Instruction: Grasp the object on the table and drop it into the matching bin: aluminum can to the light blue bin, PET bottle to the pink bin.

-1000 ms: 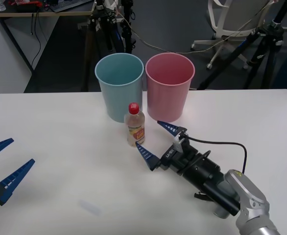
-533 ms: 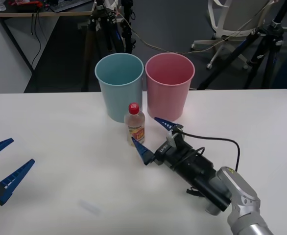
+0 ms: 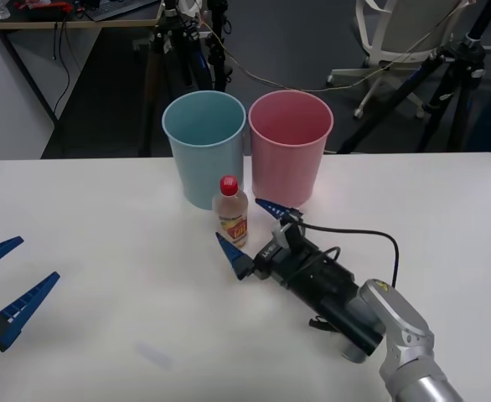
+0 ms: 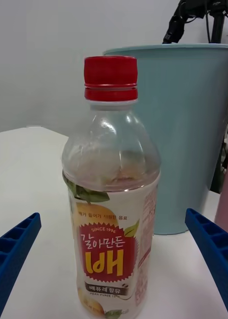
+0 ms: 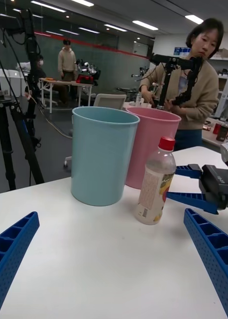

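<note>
PET bottle (image 3: 231,213) upright on white tabletop (image 3: 103,251), just near of light blue bin (image 3: 204,146), pink bin (image 3: 290,144) far-right. Right end effector (image 3: 254,231) spread wide, fingers flanking bottle, not touching. Left end effector (image 3: 7,280) wide open at near-left tabletop edge.

PET bottle (image 3: 231,213) on table (image 3: 103,251), before light blue bin (image 3: 204,142); pink bin (image 3: 289,144) right

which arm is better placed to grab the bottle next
Right. The right gripper hovers above the table, jaws open, right beside the upright bottle, which stands centred before it in the right wrist view. The left gripper waits far off by the table's left edge.
</note>
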Controlling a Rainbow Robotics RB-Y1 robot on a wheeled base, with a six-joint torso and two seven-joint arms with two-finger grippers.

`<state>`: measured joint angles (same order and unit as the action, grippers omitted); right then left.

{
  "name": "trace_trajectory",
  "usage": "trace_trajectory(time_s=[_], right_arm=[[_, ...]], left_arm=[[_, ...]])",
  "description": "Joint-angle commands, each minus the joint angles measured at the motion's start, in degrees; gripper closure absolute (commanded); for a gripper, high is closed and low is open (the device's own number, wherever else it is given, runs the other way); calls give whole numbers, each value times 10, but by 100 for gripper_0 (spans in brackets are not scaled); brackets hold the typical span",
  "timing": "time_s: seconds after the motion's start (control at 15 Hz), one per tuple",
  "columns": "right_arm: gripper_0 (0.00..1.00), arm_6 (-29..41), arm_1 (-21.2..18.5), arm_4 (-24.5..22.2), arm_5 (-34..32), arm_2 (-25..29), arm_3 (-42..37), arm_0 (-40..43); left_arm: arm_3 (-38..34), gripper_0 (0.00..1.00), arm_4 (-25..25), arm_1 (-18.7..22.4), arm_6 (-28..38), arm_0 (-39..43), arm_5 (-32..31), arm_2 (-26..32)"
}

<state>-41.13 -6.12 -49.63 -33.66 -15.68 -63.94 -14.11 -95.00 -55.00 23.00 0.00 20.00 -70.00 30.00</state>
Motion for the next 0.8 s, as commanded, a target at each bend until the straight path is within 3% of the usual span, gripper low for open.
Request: trace_trajectory(time_s=[0.07, 0.8], right_arm=[[0, 3, 7, 1, 30, -4, 0, -6], [0, 21, 9, 1, 81, -37, 0, -33]], left_arm=[[0, 0, 0, 0, 0, 0, 0, 0], [0, 0, 0, 0, 0, 0, 0, 0]])
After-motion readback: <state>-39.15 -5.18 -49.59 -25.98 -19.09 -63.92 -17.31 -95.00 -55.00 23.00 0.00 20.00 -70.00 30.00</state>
